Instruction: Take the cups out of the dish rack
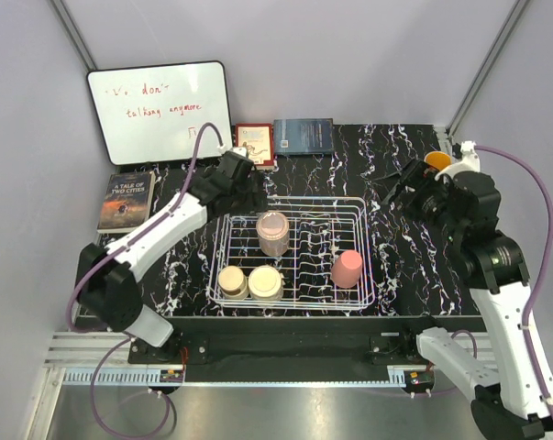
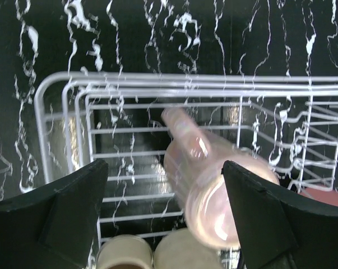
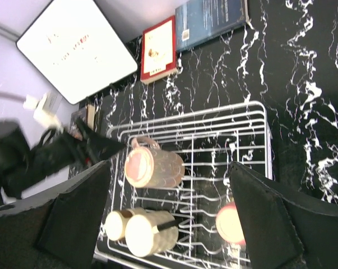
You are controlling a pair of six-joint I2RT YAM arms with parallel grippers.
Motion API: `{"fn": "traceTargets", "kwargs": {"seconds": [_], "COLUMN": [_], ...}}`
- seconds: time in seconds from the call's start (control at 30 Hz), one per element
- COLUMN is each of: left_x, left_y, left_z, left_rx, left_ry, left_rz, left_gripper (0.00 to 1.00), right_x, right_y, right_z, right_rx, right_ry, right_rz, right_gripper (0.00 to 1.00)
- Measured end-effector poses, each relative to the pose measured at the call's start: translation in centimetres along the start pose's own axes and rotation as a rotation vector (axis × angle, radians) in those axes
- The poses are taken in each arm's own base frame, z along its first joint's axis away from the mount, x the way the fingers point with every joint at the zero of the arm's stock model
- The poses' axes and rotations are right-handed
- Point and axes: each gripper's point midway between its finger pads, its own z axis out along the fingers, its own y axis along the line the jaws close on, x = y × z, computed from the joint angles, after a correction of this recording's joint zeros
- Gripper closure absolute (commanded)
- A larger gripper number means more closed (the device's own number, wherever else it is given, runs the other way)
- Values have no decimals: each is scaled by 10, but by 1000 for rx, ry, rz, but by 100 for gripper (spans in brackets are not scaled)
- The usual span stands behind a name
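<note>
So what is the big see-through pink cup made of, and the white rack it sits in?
The big pink cup looks like translucent plastic, though it could be glass. The dark background shows faintly through its wall, and light glints off its smooth surface. The rack seems to be metal wire with a glossy white coating, since it is made of thin bent rods that are shiny all over.
</note>
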Motion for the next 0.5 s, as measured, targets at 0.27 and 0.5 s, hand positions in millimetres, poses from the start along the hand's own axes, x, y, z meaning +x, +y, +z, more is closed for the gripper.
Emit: {"fn": "traceTargets", "kwargs": {"seconds": [0.27,0.5], "left_x": [-5,1], "left_y": [5,-8], "left_z": [42,51], "left_rx": [-46,-17], "left_ry": [55,85], "left_rz": [-49,-199], "left_gripper": [17,22], "right_x": [35,46], "right_y": [-23,-32], "right_z": [-15,-18], "right_rx": [26,47], "right_ry": [65,92], "right_rz": [-14,-36], "right_gripper": [6,5]}}
